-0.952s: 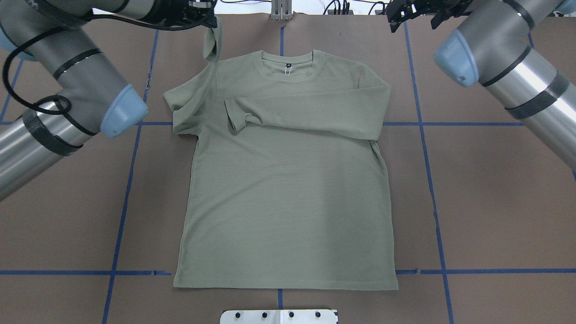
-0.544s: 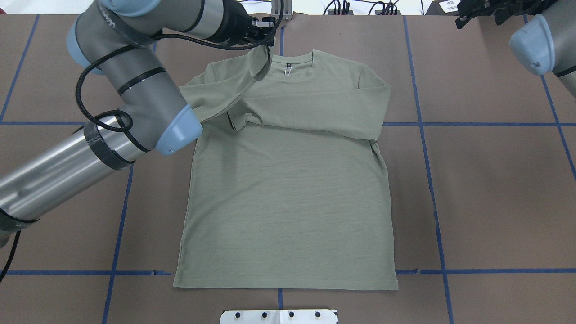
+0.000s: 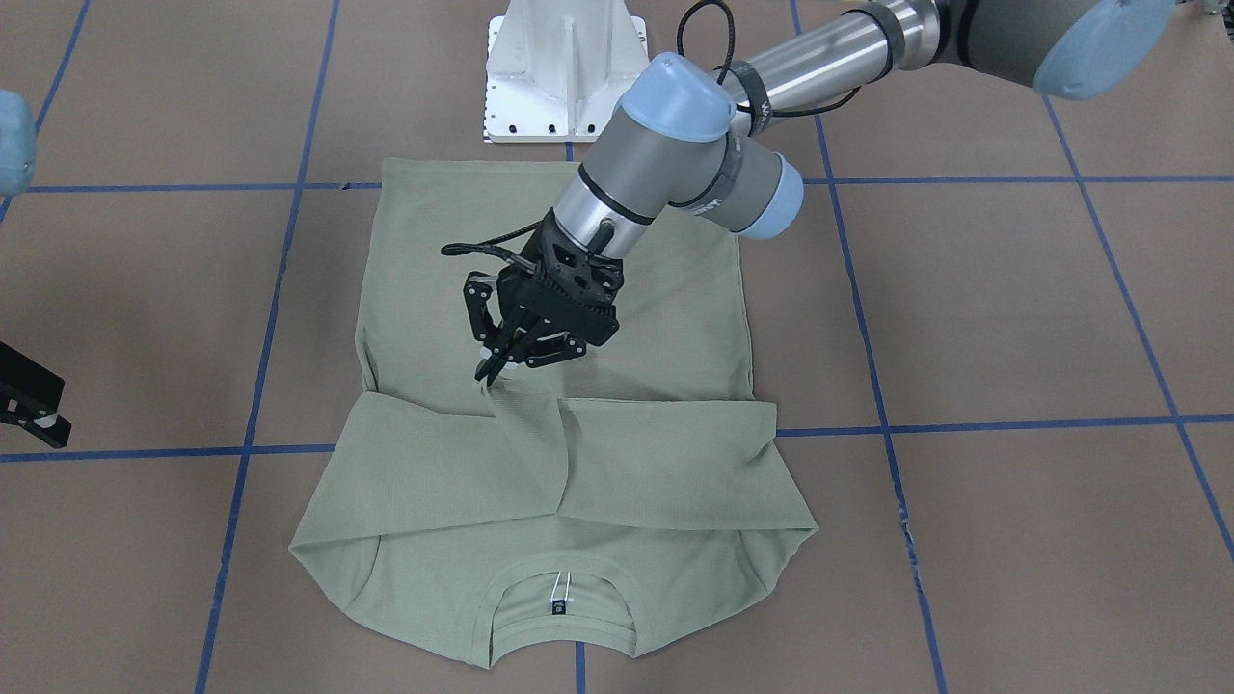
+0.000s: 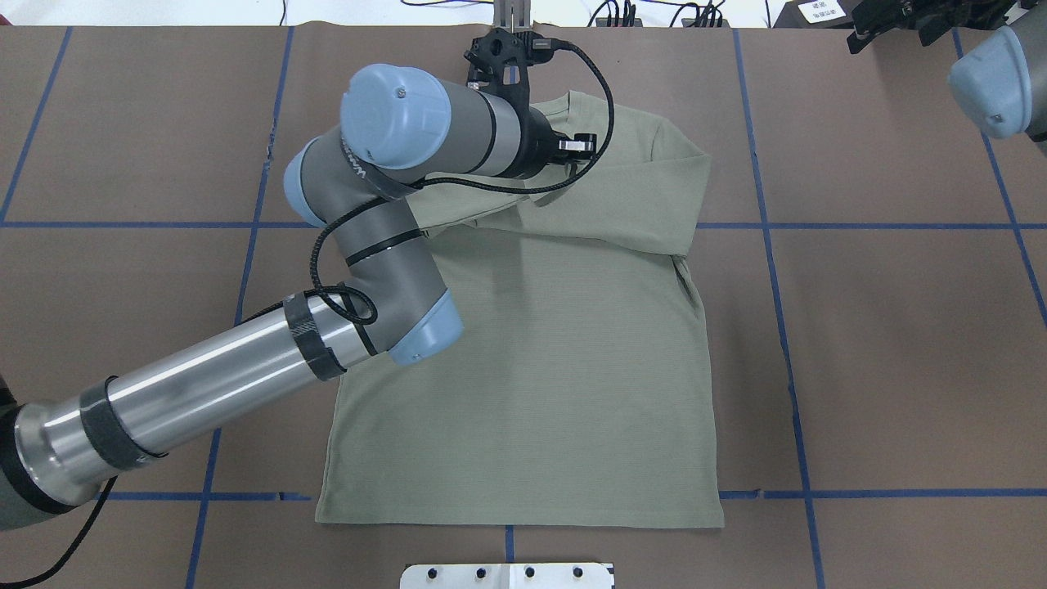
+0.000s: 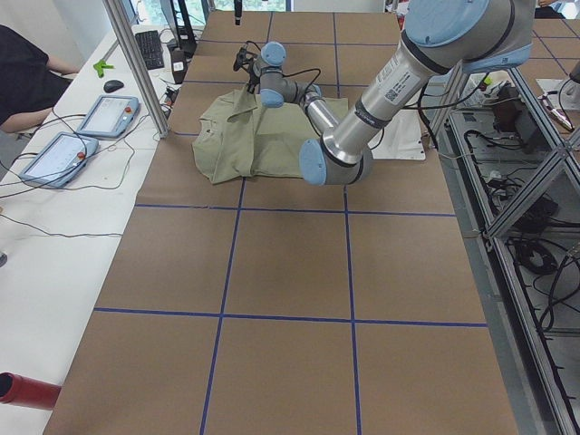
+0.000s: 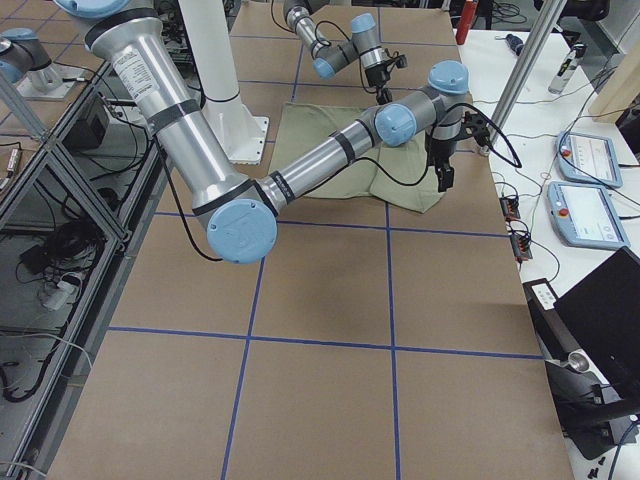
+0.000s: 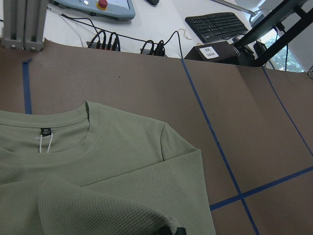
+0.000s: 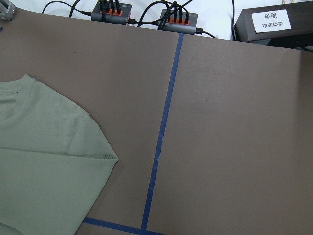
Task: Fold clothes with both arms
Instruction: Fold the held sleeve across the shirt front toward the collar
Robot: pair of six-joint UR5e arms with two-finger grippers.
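Brown paper covers the bench, crossed by blue tape lines, and beyond its far edge sit a keyboard and power strips.

The pale green shirt lies flat in the middle of the bench. Its hem is nearest my white base, and its collar with the small dark neck tag points away from me.

The sleeve on my right side is folded flat across the chest. My left arm reaches over the shirt from the left. My left hand hangs above the chest with its fingertips pinched together on the end of the other sleeve. That sleeve runs in from the shoulder on my left and rises off the cloth to the pinch point. From my left wrist I see the collar, the tag and the folded right shoulder lying smooth.

My right hand is off the shirt, well apart at the far right corner of the bench. Only part of it shows, but it is open. Its wrist camera sees the folded shoulder edge and bare paper.
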